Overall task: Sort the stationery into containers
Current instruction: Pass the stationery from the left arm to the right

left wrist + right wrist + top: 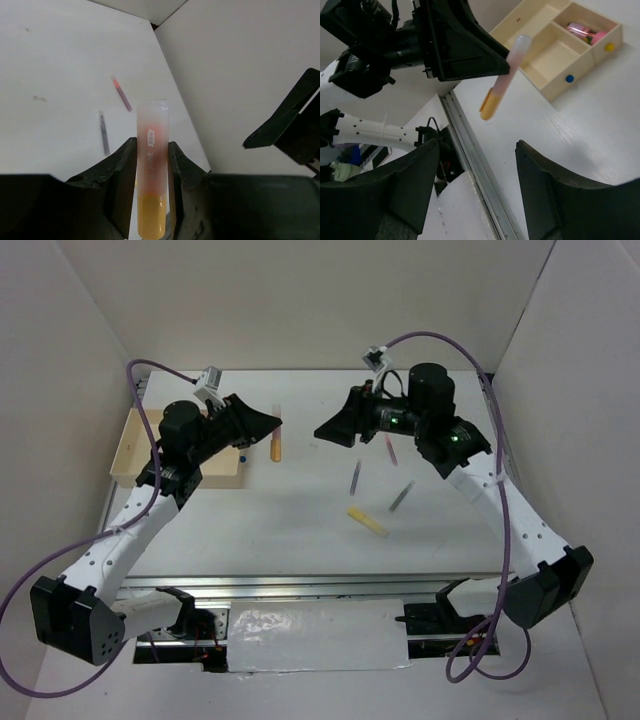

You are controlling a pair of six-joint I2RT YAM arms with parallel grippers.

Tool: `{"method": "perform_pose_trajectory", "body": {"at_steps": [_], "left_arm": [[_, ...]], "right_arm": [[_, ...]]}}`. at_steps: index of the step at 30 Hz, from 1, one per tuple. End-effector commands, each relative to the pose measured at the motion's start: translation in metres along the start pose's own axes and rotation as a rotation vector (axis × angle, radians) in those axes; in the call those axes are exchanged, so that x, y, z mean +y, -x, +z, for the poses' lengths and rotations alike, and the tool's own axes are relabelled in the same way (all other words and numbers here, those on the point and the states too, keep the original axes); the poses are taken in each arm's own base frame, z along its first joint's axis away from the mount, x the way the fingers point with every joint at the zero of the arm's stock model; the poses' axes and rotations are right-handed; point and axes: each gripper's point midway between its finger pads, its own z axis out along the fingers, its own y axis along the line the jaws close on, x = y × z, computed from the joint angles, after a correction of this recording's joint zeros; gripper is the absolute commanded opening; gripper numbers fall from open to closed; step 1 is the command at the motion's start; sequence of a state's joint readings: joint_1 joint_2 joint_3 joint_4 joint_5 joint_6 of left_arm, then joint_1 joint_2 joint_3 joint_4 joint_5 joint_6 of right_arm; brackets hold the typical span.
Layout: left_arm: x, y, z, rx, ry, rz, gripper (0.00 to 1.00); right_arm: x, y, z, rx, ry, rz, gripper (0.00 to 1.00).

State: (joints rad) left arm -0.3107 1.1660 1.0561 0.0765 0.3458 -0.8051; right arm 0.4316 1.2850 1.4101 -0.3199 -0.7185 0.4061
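Observation:
My left gripper (270, 424) is shut on a pale pink marker with a yellow-orange cap (276, 448) and holds it above the table, right of the tan wooden tray (128, 446). In the left wrist view the gripper (151, 150) clamps the marker (151, 117) between both fingers. My right gripper (325, 432) is open and empty, facing the left one. In its wrist view it (477, 185) looks at the held marker (502, 85) and the tray (555, 57), with a pink highlighter (585, 31) in one compartment. A yellow marker (367, 521), two grey pens (355, 477) (401, 496) and a pink pen (390, 450) lie on the table.
White walls enclose the table on the left, back and right. A metal rail (470, 145) runs along the near edge. The left arm covers much of the tray in the top view. Two of the loose pens (121, 93) (104, 133) show beyond the left fingers.

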Motion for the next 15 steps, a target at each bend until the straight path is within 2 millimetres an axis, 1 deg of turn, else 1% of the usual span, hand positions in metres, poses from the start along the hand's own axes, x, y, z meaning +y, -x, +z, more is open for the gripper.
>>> {"method": "perform_pose_trajectory", "body": {"at_steps": [1,2,3,4,5,6,7,11,12,15], "left_arm": [[-0.043,0.028,-0.012,-0.109,-0.127,-0.085,0.01],[-0.044,0.029,-0.012,-0.112,-0.128,-0.087,0.01],[-0.046,0.030,-0.012,-0.112,-0.131,-0.088,0.01],[-0.050,0.034,-0.014,-0.120,-0.140,-0.090,0.01],[-0.050,0.034,-0.014,-0.119,-0.137,-0.096,0.02],[-0.050,0.035,-0.014,-0.120,-0.135,-0.104,0.02],[-0.052,0.036,-0.014,-0.124,-0.138,-0.113,0.03],[-0.052,0.038,-0.014,-0.125,-0.132,-0.128,0.05],[-0.052,0.039,-0.013,-0.125,-0.128,-0.132,0.06],[-0.052,0.039,-0.013,-0.122,-0.125,-0.149,0.07]], "right_arm": [[0.027,0.019,0.023,-0.043,0.048,-0.022,0.70],[0.029,0.017,0.028,-0.037,0.052,-0.015,0.70],[0.025,0.014,0.036,-0.023,0.046,0.002,0.71],[0.026,0.009,0.042,-0.008,0.051,0.019,0.73],[0.026,0.008,0.046,-0.005,0.051,0.021,0.73],[0.023,0.004,0.055,0.013,0.050,0.038,0.73],[0.027,0.000,0.061,0.025,0.062,0.040,0.74],[0.032,-0.011,0.085,0.066,0.076,0.037,0.73],[0.036,-0.008,0.087,0.061,0.080,0.024,0.73],[0.035,-0.007,0.097,0.064,0.080,0.026,0.72]]}}
